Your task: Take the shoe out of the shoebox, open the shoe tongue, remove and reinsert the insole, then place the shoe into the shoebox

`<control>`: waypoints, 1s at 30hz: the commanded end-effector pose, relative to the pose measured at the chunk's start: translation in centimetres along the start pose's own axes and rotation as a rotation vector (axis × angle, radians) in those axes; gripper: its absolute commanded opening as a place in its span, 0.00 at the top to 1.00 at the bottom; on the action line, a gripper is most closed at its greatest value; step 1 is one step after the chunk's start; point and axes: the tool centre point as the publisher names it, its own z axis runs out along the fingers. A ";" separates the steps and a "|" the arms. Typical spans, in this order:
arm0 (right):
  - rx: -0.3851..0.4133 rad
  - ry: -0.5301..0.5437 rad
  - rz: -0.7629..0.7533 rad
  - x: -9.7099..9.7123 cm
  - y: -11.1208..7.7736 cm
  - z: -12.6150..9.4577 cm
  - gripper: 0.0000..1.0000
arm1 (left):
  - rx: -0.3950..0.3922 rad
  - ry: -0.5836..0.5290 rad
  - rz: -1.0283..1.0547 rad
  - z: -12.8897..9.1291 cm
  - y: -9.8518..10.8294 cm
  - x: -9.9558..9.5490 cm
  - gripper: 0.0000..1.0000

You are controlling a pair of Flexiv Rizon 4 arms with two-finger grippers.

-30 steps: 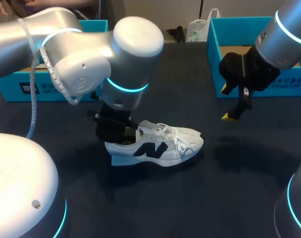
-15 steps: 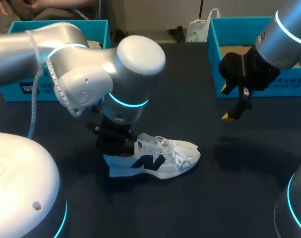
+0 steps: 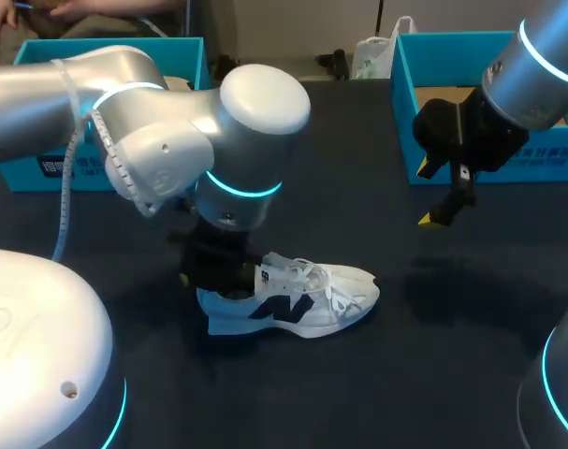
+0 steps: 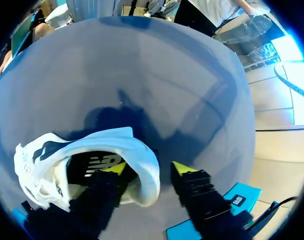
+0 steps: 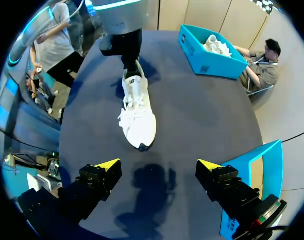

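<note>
A white sneaker (image 3: pixel 307 295) with a dark logo lies on its sole on the dark table, toe pointing right. My left gripper (image 3: pixel 218 273) stands at its heel. In the left wrist view the gripper (image 4: pixel 147 169) is open: one yellow tip sits inside the shoe (image 4: pixel 91 150), the other outside, a little apart from the heel collar between them. My right gripper (image 3: pixel 438 217) hangs open above the table at the right, holding nothing. In the right wrist view the right gripper (image 5: pixel 159 167) is well short of the shoe's (image 5: pixel 136 110) toe.
A blue shoebox (image 3: pixel 405 103) stands at the back right, just behind my right gripper. Another blue box (image 3: pixel 40 168) stands at the back left, behind my left arm; the right wrist view shows a white shoe inside that box (image 5: pixel 212 55).
The shoe has shifted slightly left and settled on the table. My left gripper's fingers have spread apart at the heel. The right arm has not moved.
</note>
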 end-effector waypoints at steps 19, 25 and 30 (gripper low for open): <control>0.002 -0.001 0.001 0.0 0.0 0.1 0.00 | 0.144 -0.173 -0.332 -6.3 0.9 4.3 0.00; 0.002 -0.001 0.001 0.0 0.0 0.1 0.00 | 0.099 -0.157 -0.363 -6.3 0.7 4.7 0.00; 0.002 -0.001 0.001 0.0 0.0 0.1 0.00 | 0.099 -0.157 -0.363 -6.3 0.7 4.7 0.00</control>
